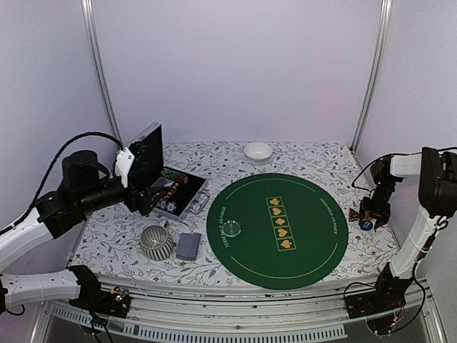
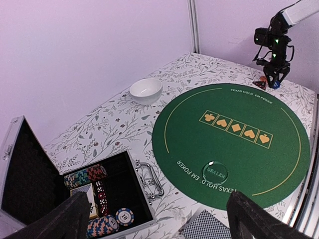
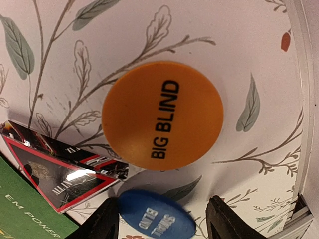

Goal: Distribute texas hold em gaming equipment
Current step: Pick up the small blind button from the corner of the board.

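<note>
The right gripper (image 1: 373,220) is held low over the blue button (image 3: 154,221), jaws parted either side of it without clamping. The orange button (image 3: 162,114) and red marker (image 3: 60,174) are laid just beside it, off the mat's (image 1: 314,243) right edge. The dealer button (image 2: 215,172) is set on the mat. The left gripper (image 2: 157,214) is spread wide above the case (image 2: 30,174); cards (image 1: 188,246) are seen by the mug (image 1: 157,241).

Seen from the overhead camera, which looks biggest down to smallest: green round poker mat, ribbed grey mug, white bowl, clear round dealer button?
1. green round poker mat
2. ribbed grey mug
3. white bowl: looks slightly smaller than the mug, but it sits farther from the camera, so this is unsure
4. clear round dealer button
</note>
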